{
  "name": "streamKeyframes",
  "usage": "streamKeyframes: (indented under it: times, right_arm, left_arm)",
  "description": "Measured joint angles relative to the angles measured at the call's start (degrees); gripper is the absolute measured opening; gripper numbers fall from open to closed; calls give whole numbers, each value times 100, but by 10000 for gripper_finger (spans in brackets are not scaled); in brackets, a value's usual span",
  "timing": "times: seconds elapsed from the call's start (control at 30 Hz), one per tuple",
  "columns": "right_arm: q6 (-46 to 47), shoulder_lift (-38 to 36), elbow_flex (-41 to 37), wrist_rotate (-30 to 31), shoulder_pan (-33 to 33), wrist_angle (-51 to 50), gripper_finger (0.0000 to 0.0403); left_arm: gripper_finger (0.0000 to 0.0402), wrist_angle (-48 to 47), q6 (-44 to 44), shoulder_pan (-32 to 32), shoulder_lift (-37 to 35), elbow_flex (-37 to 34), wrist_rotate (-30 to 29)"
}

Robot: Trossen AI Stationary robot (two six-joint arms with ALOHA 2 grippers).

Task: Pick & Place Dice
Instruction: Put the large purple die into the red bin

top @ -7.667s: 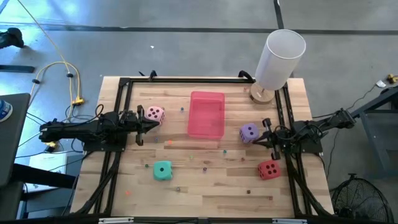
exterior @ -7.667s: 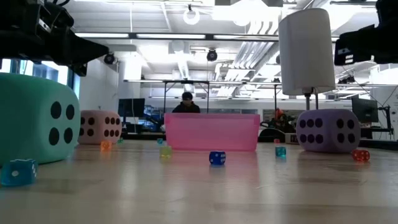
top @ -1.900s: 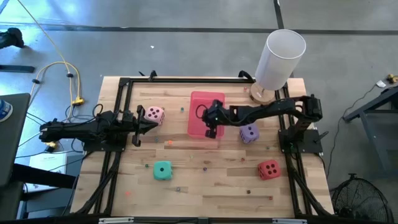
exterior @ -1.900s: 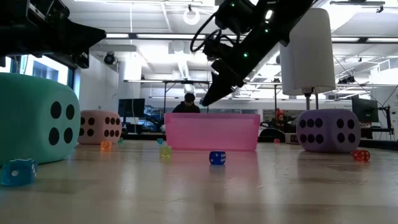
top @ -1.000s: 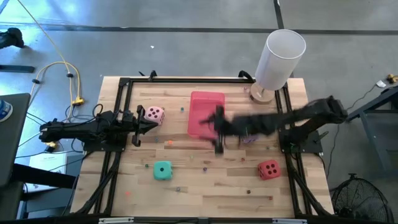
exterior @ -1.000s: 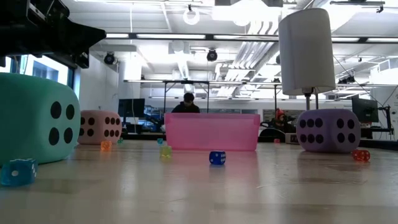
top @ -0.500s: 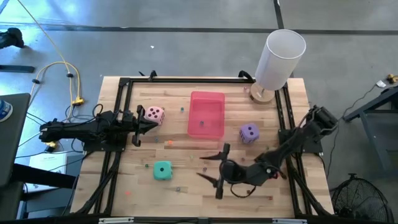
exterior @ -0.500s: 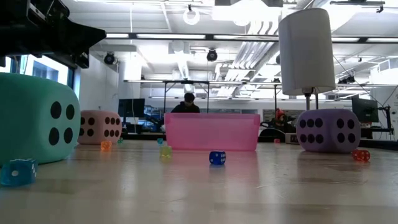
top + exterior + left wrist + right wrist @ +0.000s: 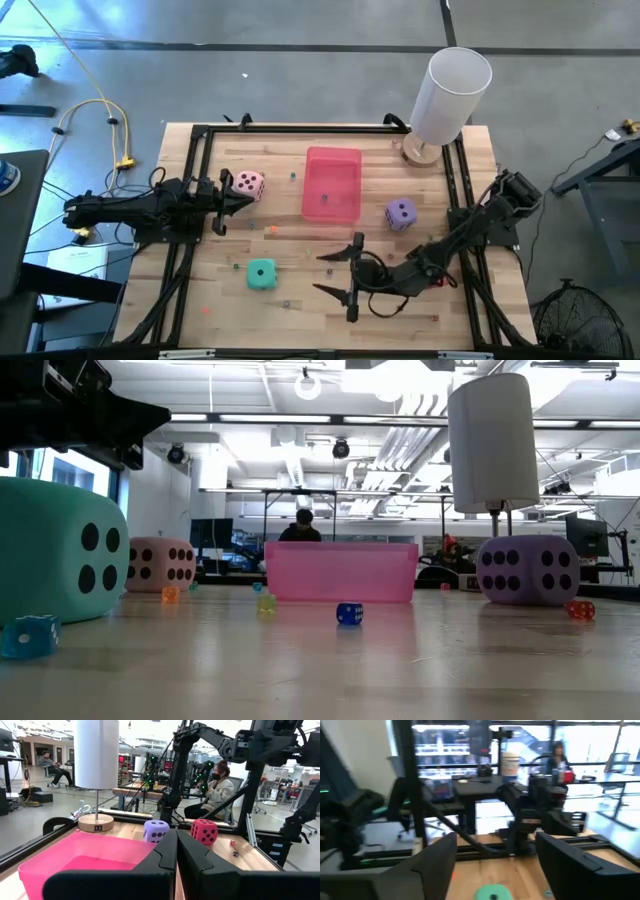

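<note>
Since the earlier frame the right gripper [image 9: 337, 272] swings from over the flat pink rectangular tray [image 9: 331, 159] to lower centre, jaws spread wide, empty. Step: reaching for a die. Next: close on the soft teal-green die [image 9: 261, 273], lower left. Soft purple die [image 9: 401, 212] centre-right, pale pink die [image 9: 249, 183] upper left beside the parked left gripper [image 9: 231, 193], jaws closed.

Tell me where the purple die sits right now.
In the high view the purple die rests on the table's right half, just right of the pink tray, with the white cylinder lamp beyond it and the right tool nearer the front.
</note>
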Motion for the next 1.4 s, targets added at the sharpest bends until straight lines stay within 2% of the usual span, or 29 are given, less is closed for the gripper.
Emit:
streamKeyframes:
  times: [0.23,0.37,0.43,0.6,0.73,0.8,0.87,0.93,1.1,1.17,1.27,1.4]
  right_arm:
    - [-106,0,0,196,-23,-313,389]
    - [-349,0,0,546,-62,-368,384]
    - [-487,0,0,639,-110,-415,393]
    - [-232,0,0,696,-221,-798,395]
    - [347,-11,0,74,-351,-1342,399]
    - [67,0,-2,-272,-425,-1558,397]
    - [-374,-3,0,-284,-477,-1627,395]
    - [-465,-13,2,91,-489,-1858,394]
    - [700,-289,0,2286,-220,-3066,395]
    - [1134,-399,0,2973,33,-3703,394]
    - [1454,-442,0,3312,431,-4428,394]
    - [2090,-691,0,3336,734,-4948,394]
  left_arm:
    - [0,0,0,0,0,0,0]
    - [0,0,0,0,0,0,2]
    - [0,0,0,0,0,0,2]
    - [0,0,0,-1,0,0,2]
    - [0,0,0,-2,0,0,2]
    - [0,0,0,0,0,0,2]
    - [0,0,0,0,0,0,2]
    - [0,0,0,0,0,0,2]
    - [0,-2,0,0,0,0,2]
    - [0,0,0,0,0,0,2]
    - [0,-1,0,-1,0,0,3]
    - [0,-2,0,0,0,0,4]
